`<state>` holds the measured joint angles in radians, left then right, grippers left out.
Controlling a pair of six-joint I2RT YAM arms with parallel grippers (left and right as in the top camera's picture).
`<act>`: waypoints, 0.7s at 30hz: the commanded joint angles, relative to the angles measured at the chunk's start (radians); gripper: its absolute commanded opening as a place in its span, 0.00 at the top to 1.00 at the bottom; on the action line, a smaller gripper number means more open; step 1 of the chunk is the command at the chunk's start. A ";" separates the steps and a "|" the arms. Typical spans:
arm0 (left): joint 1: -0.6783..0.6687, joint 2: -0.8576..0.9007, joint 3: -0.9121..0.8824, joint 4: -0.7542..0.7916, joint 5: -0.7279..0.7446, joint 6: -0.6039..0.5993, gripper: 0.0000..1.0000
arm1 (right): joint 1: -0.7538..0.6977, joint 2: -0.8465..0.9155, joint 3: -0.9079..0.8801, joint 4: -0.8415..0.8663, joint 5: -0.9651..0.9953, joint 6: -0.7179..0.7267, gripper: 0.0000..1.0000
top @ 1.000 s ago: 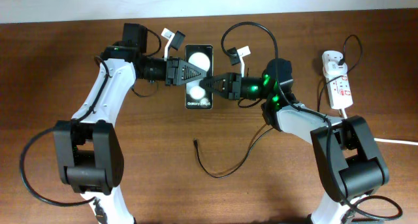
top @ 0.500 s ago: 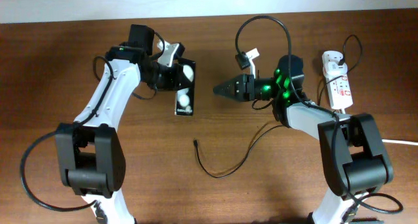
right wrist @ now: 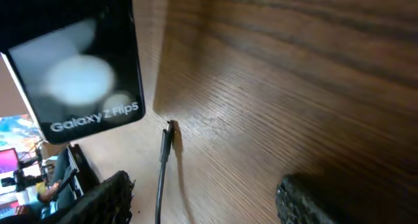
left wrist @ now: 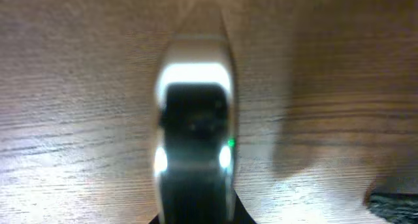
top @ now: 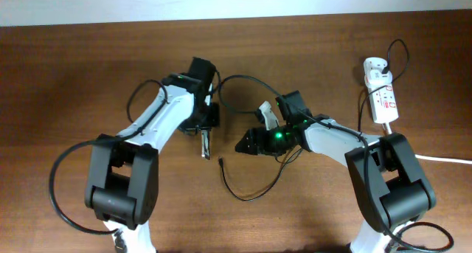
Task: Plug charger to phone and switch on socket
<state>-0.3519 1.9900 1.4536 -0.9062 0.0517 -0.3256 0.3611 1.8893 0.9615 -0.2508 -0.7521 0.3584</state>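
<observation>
Status: nothing done yet, as far as I can see. Charger not plugged in, and I can't tell the switch state on the socket point(top: 380, 94) from here

- left pincer point(top: 204, 127) clenched on the phone point(top: 205, 144), holding it edge-on above the tabletop point(top: 74, 76), near centre
- right pincer point(top: 243, 144) released, jaws spread, nothing between them, at 3 o'clock of the phone
- plug tip point(top: 221, 161) lies loose on the wood at roughly 5 o'clock of the phone, just beside it, not touching
- socket well apart at 2 o'clock, neither arm near it

Left to do, my read: pick up the tip, seat it in the phone, then flip the switch

Materials: phone is a glossy black slab with rounded metallic edges and "Galaxy Z Flip5" lettering in the right wrist view. Charger point(top: 251, 195) is a thin, limp black cable, looped. Socket is a white plastic bar with red marks, a white adapter point(top: 374, 64) on top and a thick white cord point(top: 442, 158). Tabletop is brown wood grain, matte
</observation>
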 commanded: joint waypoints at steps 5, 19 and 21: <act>-0.006 -0.007 -0.090 0.039 -0.060 -0.030 0.94 | 0.000 0.019 -0.014 -0.023 0.163 -0.022 0.23; -0.006 -0.007 -0.092 0.030 -0.055 -0.030 0.91 | 0.000 0.019 -0.014 -0.013 0.163 -0.022 0.04; -0.006 -0.007 -0.092 0.031 -0.055 -0.029 1.00 | 0.000 0.019 -0.014 0.004 0.162 -0.021 0.01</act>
<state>-0.3588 1.9892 1.3743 -0.8730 0.0071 -0.3576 0.3637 1.8687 0.9733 -0.2447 -0.7197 0.3534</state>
